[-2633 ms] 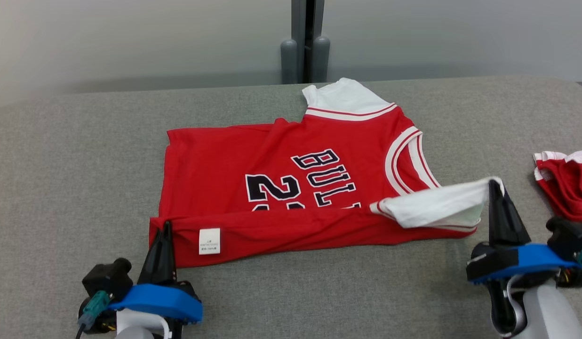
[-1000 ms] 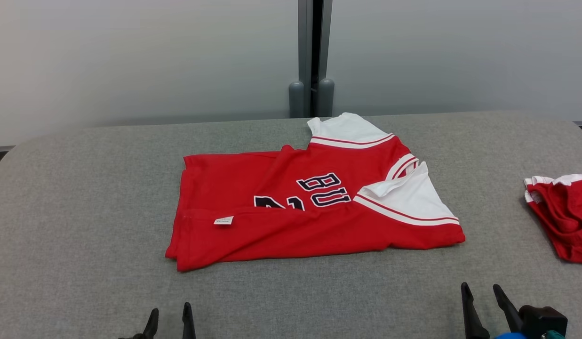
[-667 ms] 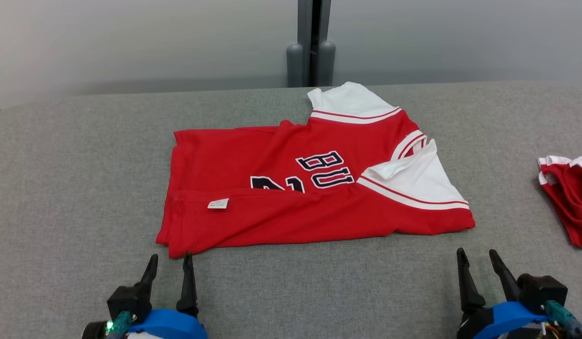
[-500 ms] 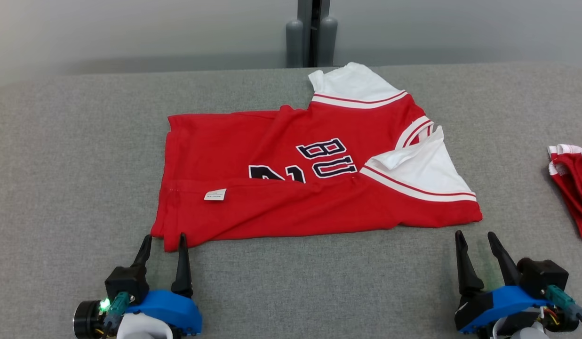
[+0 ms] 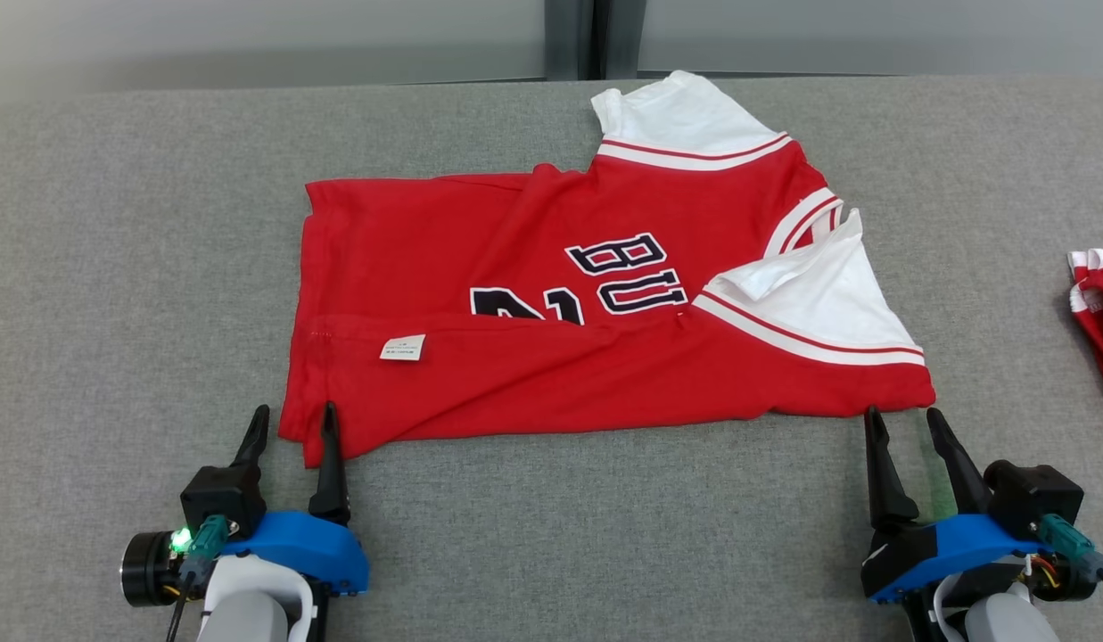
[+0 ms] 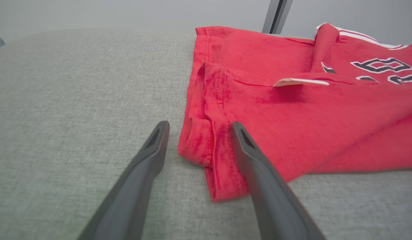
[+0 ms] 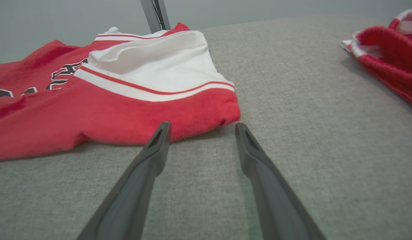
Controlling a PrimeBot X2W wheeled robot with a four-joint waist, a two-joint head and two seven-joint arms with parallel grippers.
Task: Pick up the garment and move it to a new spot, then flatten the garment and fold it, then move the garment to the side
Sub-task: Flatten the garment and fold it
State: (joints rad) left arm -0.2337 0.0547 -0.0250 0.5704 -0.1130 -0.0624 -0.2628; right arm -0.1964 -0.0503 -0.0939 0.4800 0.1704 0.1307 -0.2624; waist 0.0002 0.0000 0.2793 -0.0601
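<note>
Partly folded garment [image 5: 551,357], left claw [image 5: 296,407] and right claw [image 5: 901,411] parted

Soft, even room light, no glare anywhere. The garment [image 7: 109,113] casts only a thin dark shadow on the grey table [image 7: 292,133], just ahead of the open jaws of the right gripper [image 7: 202,124]. Close to the lens its fingers smear, as do those of the left gripper [image 6: 199,124]. The wall [image 7: 59,16] beyond is hazy.
</note>
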